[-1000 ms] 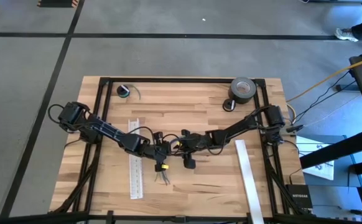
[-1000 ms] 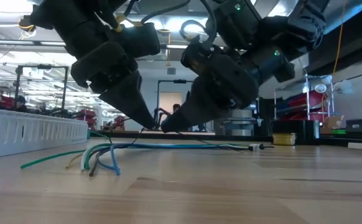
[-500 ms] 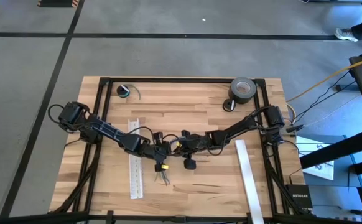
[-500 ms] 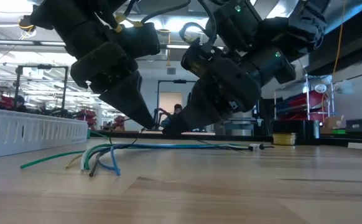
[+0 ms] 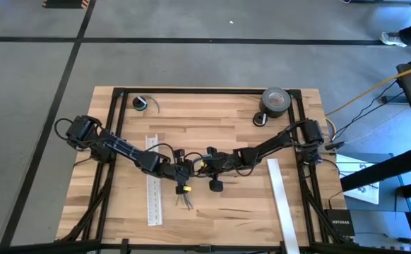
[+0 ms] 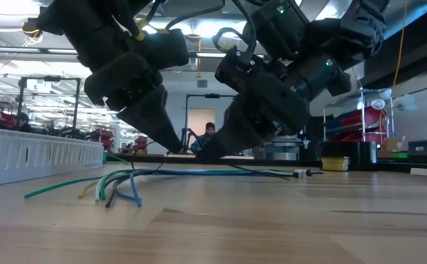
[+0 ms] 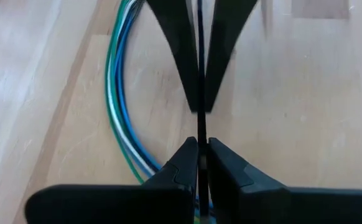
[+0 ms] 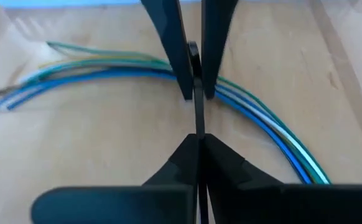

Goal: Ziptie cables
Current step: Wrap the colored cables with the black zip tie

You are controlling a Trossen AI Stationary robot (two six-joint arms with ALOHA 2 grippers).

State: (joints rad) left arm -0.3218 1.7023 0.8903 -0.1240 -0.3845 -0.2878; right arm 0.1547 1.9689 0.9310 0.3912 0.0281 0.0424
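The cables (image 5: 185,202) are a loose bundle of thin green, blue, white and pale wires lying on the wooden table. In the low view the cables (image 6: 118,187) fan out at their near ends. My left gripper (image 5: 190,168) and right gripper (image 5: 201,164) meet tip to tip at the table's middle, over the bundle's far part. Both are shut on one thin black ziptie (image 7: 201,124). The ziptie (image 8: 198,118) runs straight from one gripper to the other, crossing the cables (image 8: 106,68). Whether it goes around them is hidden. My left gripper pinches the ziptie between its two fingertips (image 7: 184,165), on the stretch (image 7: 201,140) just before them. The fingers slant down from the table's left and lie along the strip. The strip is held straight, low over the cables. My right gripper pinches the ziptie's other end (image 8: 198,127) between its two fingertips (image 8: 184,155). The fingers slant down from the table's right and lie along the strip, facing the left gripper's tips. The strip stays straight between the two holds.
A long white slotted strip (image 5: 152,189) lies left of the cables and another (image 5: 283,201) lies to the right. A dark tape roll (image 5: 276,101) and a small coil (image 5: 142,104) sit near the far edge. A person (image 6: 210,133) shows in the room behind.
The right gripper has edged slightly toward the table's right, away from the left gripper's tips. It has just closed on the ziptie, the left gripper stays shut on it, and the cables have not moved.
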